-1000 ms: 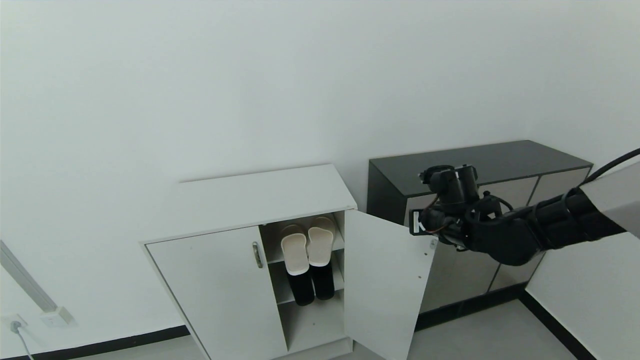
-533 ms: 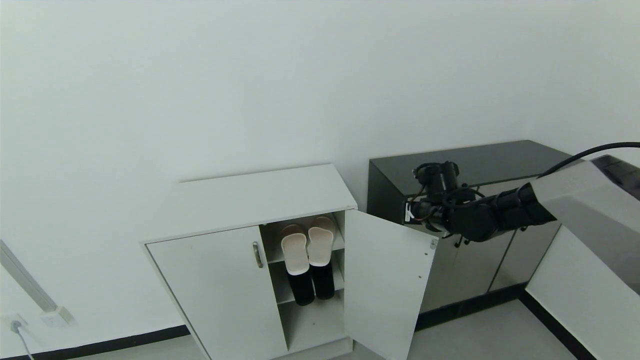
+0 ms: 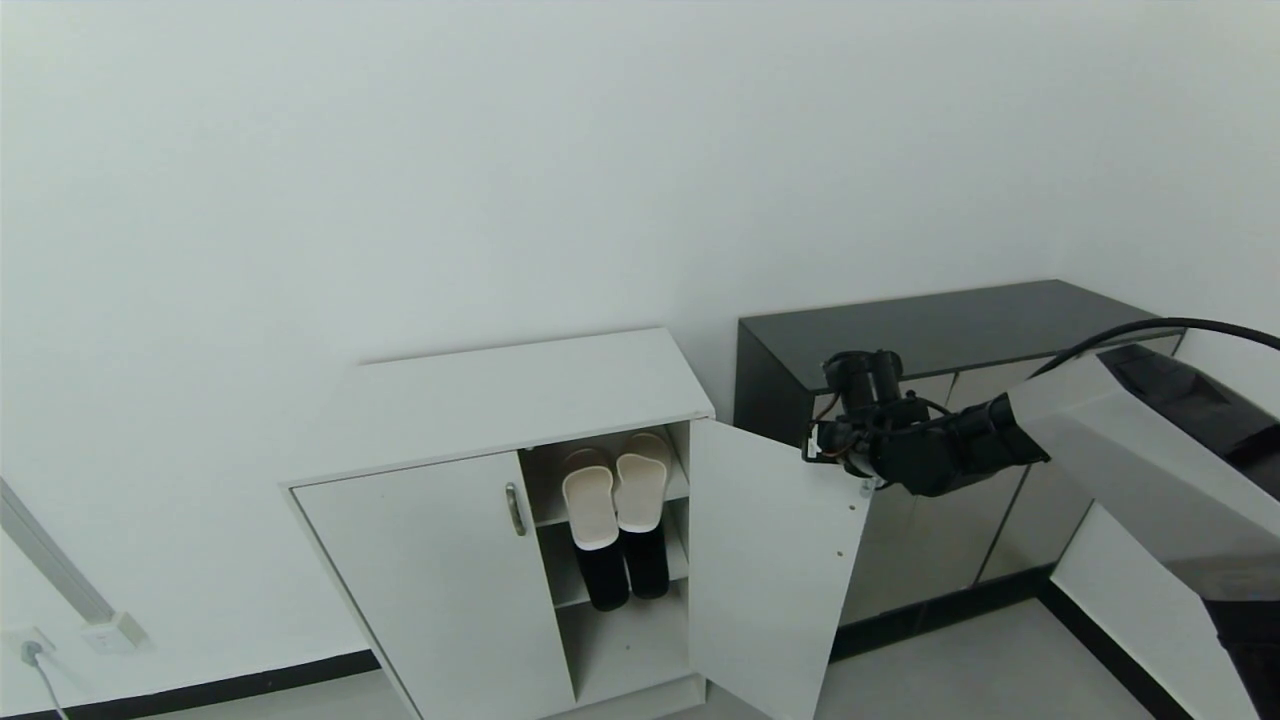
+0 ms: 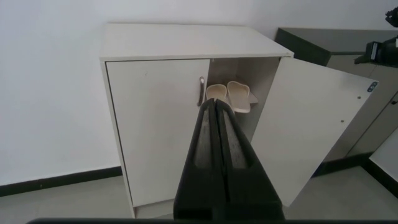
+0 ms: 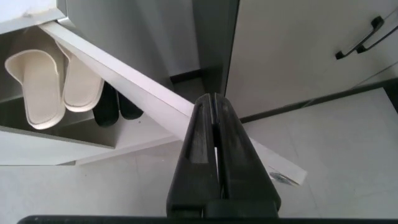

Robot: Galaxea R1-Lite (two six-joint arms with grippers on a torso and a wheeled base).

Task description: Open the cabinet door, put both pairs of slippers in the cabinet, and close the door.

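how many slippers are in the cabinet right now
4. Cream pair side by side on the upper shelf; black pair just below on the middle shelf, partly covered by the cream ones. The closed left door could hide more.

Diffuse indoor light falls from above, and the wall (image 3: 500, 150) is evenly bright. The cabinet (image 3: 520, 395) has its top lit brightest and throws a faint, soft shadow on the wall at its right side. Its interior lies in shade: the black slippers (image 3: 620, 570) nearly merge with the dark gap, while the pale slippers (image 3: 615, 495) are well lit. The dark cabinet (image 3: 960, 325) carries a dull sheen on top.
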